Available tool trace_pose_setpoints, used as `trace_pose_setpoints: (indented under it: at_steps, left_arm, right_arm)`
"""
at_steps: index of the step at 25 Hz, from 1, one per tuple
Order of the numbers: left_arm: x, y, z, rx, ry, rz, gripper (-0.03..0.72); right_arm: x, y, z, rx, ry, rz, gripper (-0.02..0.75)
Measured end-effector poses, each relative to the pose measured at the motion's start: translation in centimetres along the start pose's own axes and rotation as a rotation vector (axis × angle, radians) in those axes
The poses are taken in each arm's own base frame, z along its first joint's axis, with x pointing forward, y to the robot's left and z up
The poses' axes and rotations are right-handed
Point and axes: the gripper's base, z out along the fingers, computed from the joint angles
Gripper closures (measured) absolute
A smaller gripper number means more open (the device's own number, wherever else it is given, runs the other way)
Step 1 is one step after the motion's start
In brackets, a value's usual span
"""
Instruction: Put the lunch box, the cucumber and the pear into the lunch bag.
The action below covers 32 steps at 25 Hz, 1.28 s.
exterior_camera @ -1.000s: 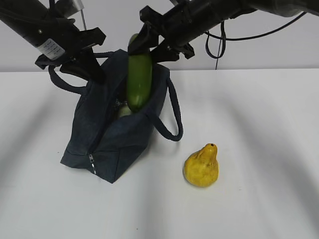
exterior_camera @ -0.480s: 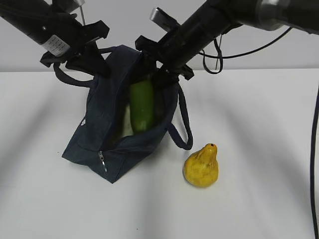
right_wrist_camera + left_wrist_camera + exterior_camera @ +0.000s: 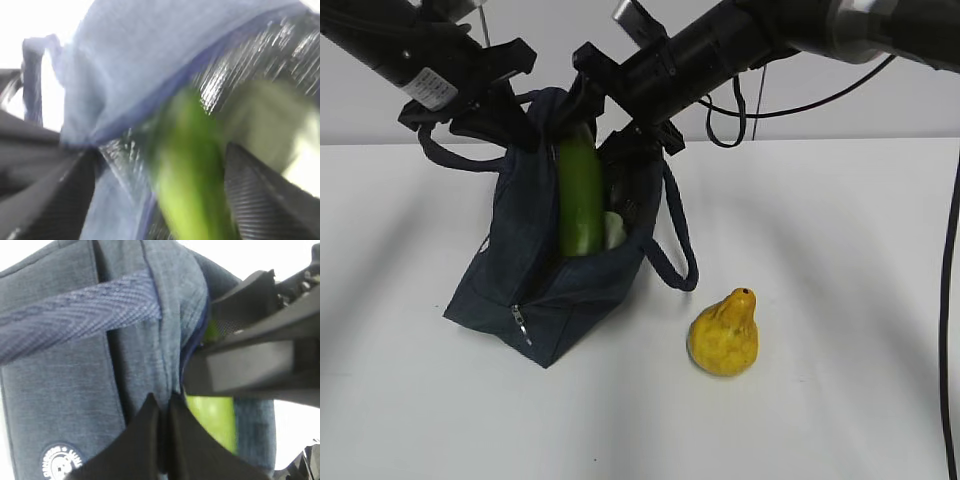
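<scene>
Right wrist view has the right gripper (image 3: 165,190) with its fingers (image 3: 260,200) spread wide on either side of the cucumber (image 3: 192,185), and it's too blurry to say if they're touching it, so it looks let go but I can't swear to it. Compared with a second ago, the cucumber sits about as deep: it was already inside the lunch bag (image 3: 535,285) then, and now it stands nearly upright inside the opening with only its top showing in the exterior view. That wrist camera also catches the silver lining (image 3: 250,65) and a pale shape behind the cucumber, maybe the lunch box (image 3: 272,115). Left wrist view shows the left gripper (image 3: 164,415) clenched on the bag's rim fabric, plus the white round logo (image 3: 61,461), which the exterior view doesn't show. Only the exterior view shows the pear (image 3: 724,333), on the table (image 3: 840,250) well right of the bag, same spot as before.
</scene>
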Motion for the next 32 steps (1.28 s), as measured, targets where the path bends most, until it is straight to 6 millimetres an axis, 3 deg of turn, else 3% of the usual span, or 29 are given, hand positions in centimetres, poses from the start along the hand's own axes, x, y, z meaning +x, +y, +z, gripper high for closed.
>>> trace_pose_setpoints:
  at_steps: [2,4,11,19,24,32]
  left_arm:
    - [0.0,0.0,0.0,0.0,0.001,0.01,0.683]
    - [0.0,0.0,0.0,0.001,0.003,0.013,0.683]
    - [0.1,0.0,0.0,0.004,0.015,0.019,0.683]
    - [0.2,0.1,0.0,-0.009,0.025,0.03,0.683]
    - [0.2,0.1,0.0,-0.012,0.026,0.033,0.683]
    - [0.2,0.1,0.0,-0.012,0.026,0.033,0.683]
  right_arm:
    - [0.2,0.1,0.0,-0.006,0.02,0.001,0.148]
    - [0.5,0.3,0.0,-0.032,0.057,0.005,0.137]
    - [0.9,0.2,-0.7,0.055,0.093,-0.07,0.256]
    - [1.4,1.9,-6.0,0.382,0.08,-0.203,0.269]
    - [3.9,2.5,-8.4,0.487,0.119,-0.219,0.269]
    - [9.5,0.2,-8.8,0.581,0.292,-0.163,0.27]
